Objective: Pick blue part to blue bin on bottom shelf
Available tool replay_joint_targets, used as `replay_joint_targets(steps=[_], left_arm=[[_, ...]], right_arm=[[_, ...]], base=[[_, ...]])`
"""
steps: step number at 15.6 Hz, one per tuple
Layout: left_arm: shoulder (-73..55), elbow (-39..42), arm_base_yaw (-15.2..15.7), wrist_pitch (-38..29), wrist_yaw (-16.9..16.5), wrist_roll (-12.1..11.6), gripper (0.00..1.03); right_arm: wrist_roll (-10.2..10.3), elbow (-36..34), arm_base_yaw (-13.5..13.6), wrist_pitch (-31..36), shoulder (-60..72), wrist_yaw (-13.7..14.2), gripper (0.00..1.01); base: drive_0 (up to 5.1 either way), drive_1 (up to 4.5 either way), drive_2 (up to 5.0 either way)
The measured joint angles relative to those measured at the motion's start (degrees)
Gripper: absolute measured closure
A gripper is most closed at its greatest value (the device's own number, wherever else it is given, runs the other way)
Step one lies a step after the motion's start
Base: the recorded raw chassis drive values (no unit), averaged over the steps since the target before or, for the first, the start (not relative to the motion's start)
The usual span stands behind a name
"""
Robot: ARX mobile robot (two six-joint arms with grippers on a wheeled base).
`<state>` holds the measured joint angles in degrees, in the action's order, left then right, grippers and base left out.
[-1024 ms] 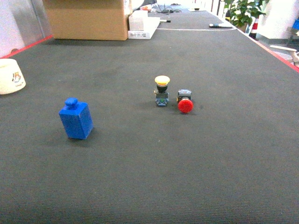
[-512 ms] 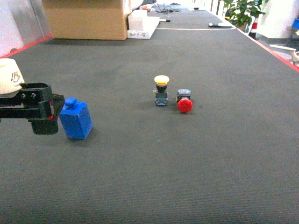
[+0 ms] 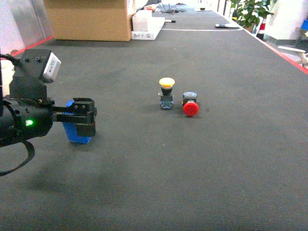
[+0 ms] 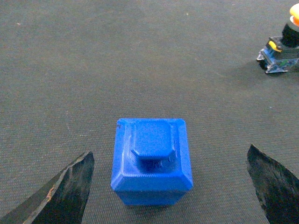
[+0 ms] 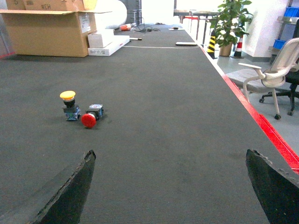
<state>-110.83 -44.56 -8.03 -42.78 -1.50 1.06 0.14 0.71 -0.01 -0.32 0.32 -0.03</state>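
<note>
The left gripper [image 3: 86, 118] is spread wide around the small blue plastic block w/ a knob on top [image 4: 152, 161], not touching it. The block stands upright on the dark grey ribbed mat [image 3: 192, 159]. The right gripper [image 5: 170, 186] is also apart, holding nothing.

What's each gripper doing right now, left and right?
Left gripper: open, jaws either side of the blue plastic block with a knob on top, not gripping.
Right gripper: open, holding nothing.

No text, brand or number can be read; the cardboard box [image 5: 51, 30] carries a dark printed mark and a pale label, both too small and blurred to make out
</note>
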Motion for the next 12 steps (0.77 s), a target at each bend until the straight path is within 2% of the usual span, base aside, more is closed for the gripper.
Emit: replay_joint_targets(steps=[4, 5, 7, 9, 10, 12], left_arm=[[-7.5, -6.8, 0.3, 2.8, -1.4, -1.4, 0.05], [-7.5, -7.1, 0.3, 3.1, -1.5, -1.6, 0.09], [-7.4, -7.5, 0.4, 3.8, -1.6, -1.6, 0.28], [-7.4, -7.6, 0.4, 3.7, -2.2, -1.6, 0.52], [-7.4, -7.7, 0.4, 3.7, -2.4, -1.6, 0.57], [-7.4, -7.7, 0.4, 3.7, -2.4, -1.6, 0.58]], right_arm=[[0.0, 0.0, 0.0, 0.0, 0.0, 0.0, 0.03], [0.0, 0.0, 0.0, 0.0, 0.0, 0.0, 0.03], [0.0, 0.0, 0.0, 0.0, 0.0, 0.0, 0.03], [0.0, 0.0, 0.0, 0.0, 0.0, 0.0, 0.03], [0.0, 0.0, 0.0, 0.0, 0.0, 0.0, 0.03], [0.0, 0.0, 0.0, 0.0, 0.0, 0.0, 0.03]], base=[[0.0, 0.00, 0.0], [0.0, 0.00, 0.0], [0.0, 0.00, 0.0], [0.0, 0.00, 0.0], [0.0, 0.00, 0.0], [0.0, 0.00, 0.0]])
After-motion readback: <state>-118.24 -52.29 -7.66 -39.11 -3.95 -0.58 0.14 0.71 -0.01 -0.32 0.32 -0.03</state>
